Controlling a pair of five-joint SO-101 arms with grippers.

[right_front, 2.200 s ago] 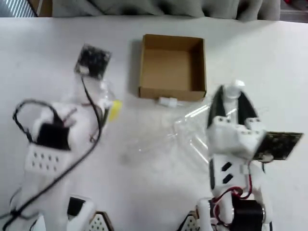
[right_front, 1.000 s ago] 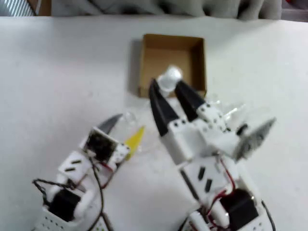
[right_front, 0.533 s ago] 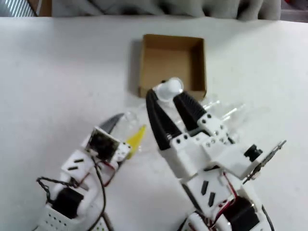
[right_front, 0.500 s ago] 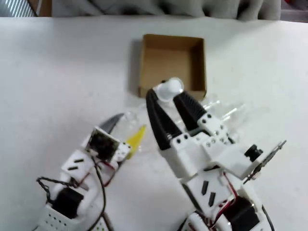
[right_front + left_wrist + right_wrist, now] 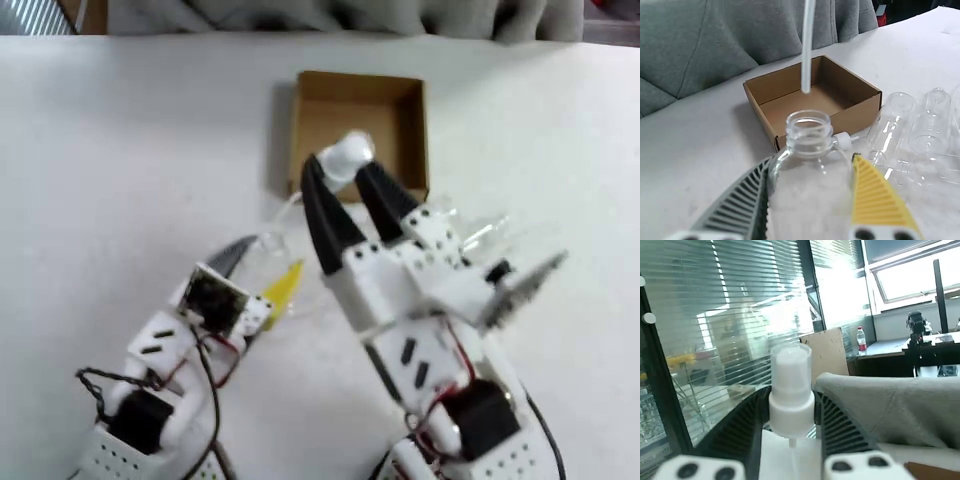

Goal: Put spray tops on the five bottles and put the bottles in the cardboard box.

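At the left, your left gripper (image 5: pixel 258 268) has its jaws clamped on a clear bottle (image 5: pixel 809 192) with an open neck. Your right gripper (image 5: pixel 338 172) has its jaws closed around a white spray top (image 5: pixel 791 395), raised near the cardboard box (image 5: pixel 296 130). Its thin tube (image 5: pixel 806 45) ends just above the bottle's neck. To the right, more clear bottles (image 5: pixel 892 122) lie on the counter (image 5: pixel 120 150), beside the box.
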